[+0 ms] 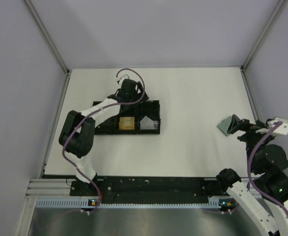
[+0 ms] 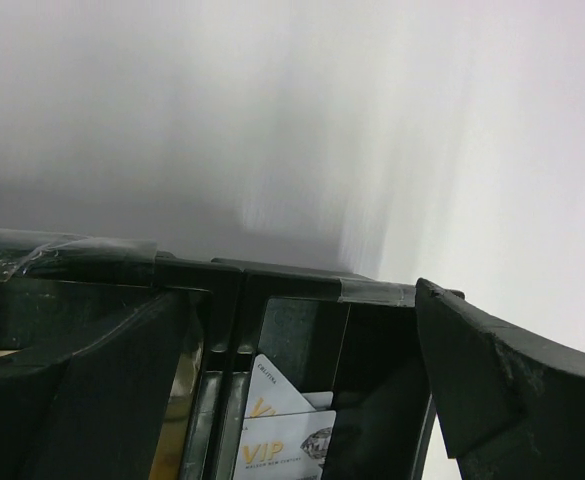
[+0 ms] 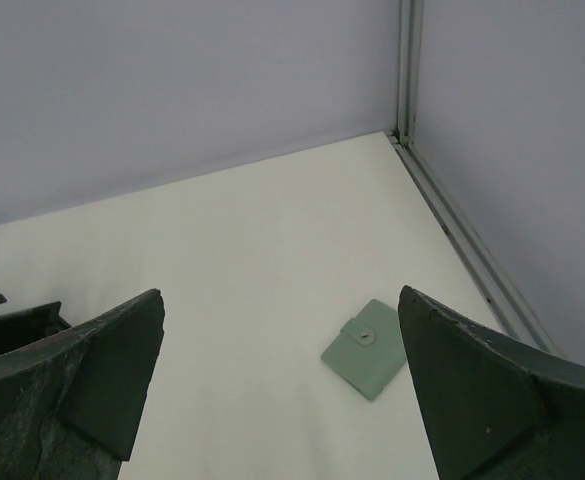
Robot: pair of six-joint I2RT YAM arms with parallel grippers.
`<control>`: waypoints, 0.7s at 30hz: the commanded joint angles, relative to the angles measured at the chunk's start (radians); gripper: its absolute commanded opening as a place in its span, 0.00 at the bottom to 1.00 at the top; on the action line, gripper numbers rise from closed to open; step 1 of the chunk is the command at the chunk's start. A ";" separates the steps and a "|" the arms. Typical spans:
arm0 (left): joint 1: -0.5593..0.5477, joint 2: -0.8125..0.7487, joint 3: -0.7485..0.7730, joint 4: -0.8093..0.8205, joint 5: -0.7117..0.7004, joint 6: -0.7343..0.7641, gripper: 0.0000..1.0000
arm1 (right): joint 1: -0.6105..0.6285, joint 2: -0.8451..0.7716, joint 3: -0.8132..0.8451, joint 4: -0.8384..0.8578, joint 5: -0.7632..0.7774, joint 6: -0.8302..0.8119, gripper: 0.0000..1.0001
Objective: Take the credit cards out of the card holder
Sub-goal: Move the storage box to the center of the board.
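Note:
The card holder [image 3: 365, 348] is a pale green folded wallet with its tab snapped, lying flat on the white table. My right gripper [image 3: 280, 330] hangs open above it, the holder below and just inside the right finger [image 3: 482, 390]. From above, the card holder [image 1: 226, 126] lies partly under this right gripper [image 1: 236, 125]. My left gripper [image 1: 131, 98] is open over the black tray [image 1: 156, 105]. In the tray lie a tan credit card [image 1: 127, 123] and a silvery-grey one [image 1: 146, 123]. Pale "VIP" cards [image 2: 282, 440] show between the fingers of the left gripper [image 2: 302, 400].
The long black tray's rim [image 2: 302, 280] crosses the left wrist view, with clear tape on it. A metal rail [image 3: 472, 240] runs along the table's right edge by the grey wall, close to the holder. White table lies between tray and holder.

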 commanded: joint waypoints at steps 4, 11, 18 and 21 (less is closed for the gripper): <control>0.031 0.037 0.113 0.065 -0.077 0.015 0.98 | 0.013 0.006 -0.029 0.049 -0.048 -0.019 0.99; 0.029 -0.126 0.076 0.038 -0.001 0.067 0.99 | 0.013 0.133 0.003 0.023 -0.207 0.013 0.99; 0.029 -0.469 0.001 -0.098 -0.022 0.275 0.99 | 0.011 0.398 0.063 -0.021 -0.359 0.168 0.99; 0.031 -0.616 -0.027 -0.177 -0.067 0.373 0.99 | 0.010 0.502 0.092 -0.057 -0.301 0.225 0.99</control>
